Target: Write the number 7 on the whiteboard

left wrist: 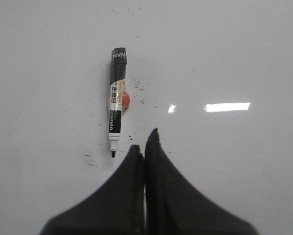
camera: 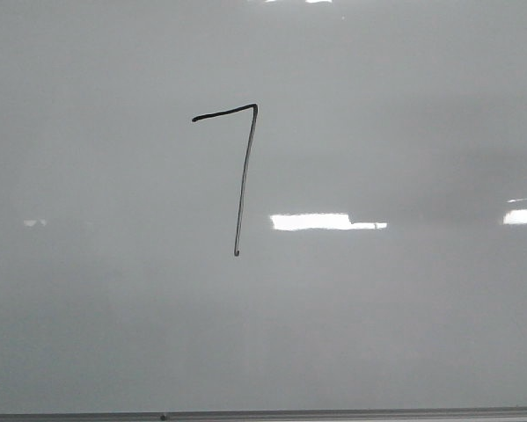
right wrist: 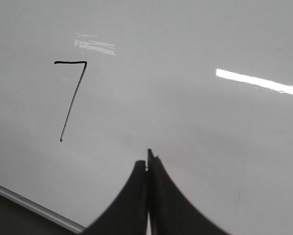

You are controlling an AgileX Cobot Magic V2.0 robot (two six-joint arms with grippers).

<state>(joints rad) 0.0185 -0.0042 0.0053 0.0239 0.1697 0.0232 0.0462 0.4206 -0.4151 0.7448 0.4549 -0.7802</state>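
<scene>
From the front, only the whiteboard (camera: 404, 334) shows, with the number 7 (camera: 241, 176) drawn black a little left of its middle. The right wrist view also catches it, off to one side of the right tool (right wrist: 147, 164), whose fingers are pressed together, empty. Only the left wrist view shows an uncapped marker (left wrist: 116, 100) lying just beyond the left tool (left wrist: 145, 142), likewise closed on nothing.

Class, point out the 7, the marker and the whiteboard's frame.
7 (camera: 242, 180), front view, middle of its stem.
Marker (left wrist: 115, 105), left wrist view, middle of its barrel.
Frame (camera: 333, 412), front view, bottom edge strip.
</scene>
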